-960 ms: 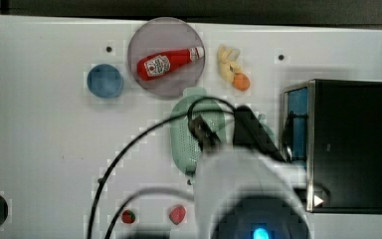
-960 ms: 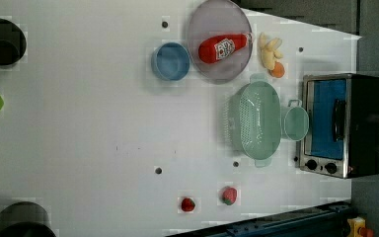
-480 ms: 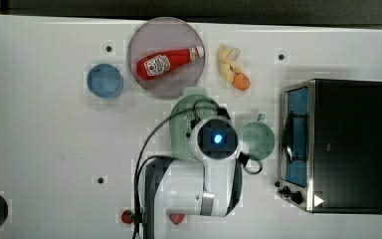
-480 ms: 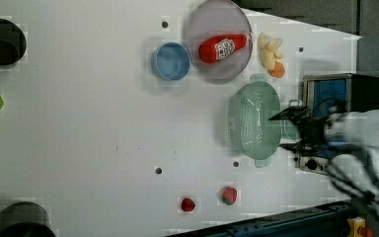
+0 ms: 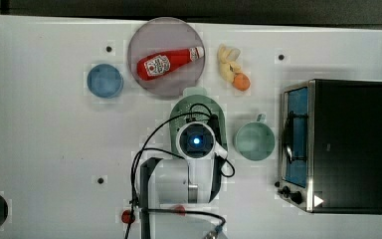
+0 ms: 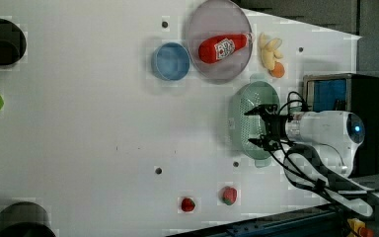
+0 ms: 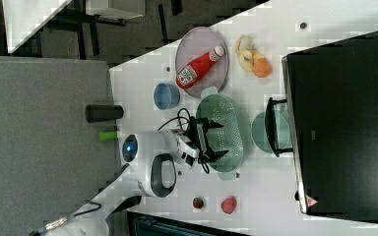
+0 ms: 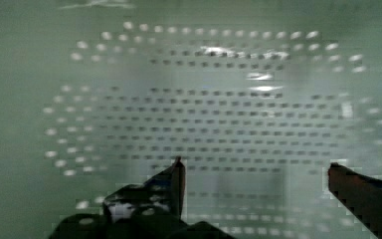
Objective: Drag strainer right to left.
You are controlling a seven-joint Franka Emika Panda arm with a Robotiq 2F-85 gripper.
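The strainer (image 5: 195, 105) is a pale green oval colander with small holes, standing on the white table between the plate and the mug. From above, my arm's wrist (image 5: 196, 141) covers the strainer's near half. My gripper (image 6: 252, 127) is open and points down into the bowl of the strainer (image 6: 244, 106), with a wide gap between its fingers. In the right view, the gripper (image 7: 220, 140) hangs over the middle of the strainer (image 7: 231, 123). The wrist view has the perforated floor of the strainer (image 8: 219, 114) close below, with both black fingertips (image 8: 176, 172) apart and nothing between them.
A round green mug (image 5: 254, 141) stands just to the top view's right of the strainer, with a black toaster oven (image 5: 338, 144) beyond it. A grey plate (image 5: 179, 79) holding a ketchup bottle (image 5: 168, 61), a blue bowl (image 5: 104, 80) and toy fruit (image 5: 234, 69) lie farther back.
The arm swung in over the strainer and came down, so its open fingers now reach into the bowl. The strainer has stayed where it was.
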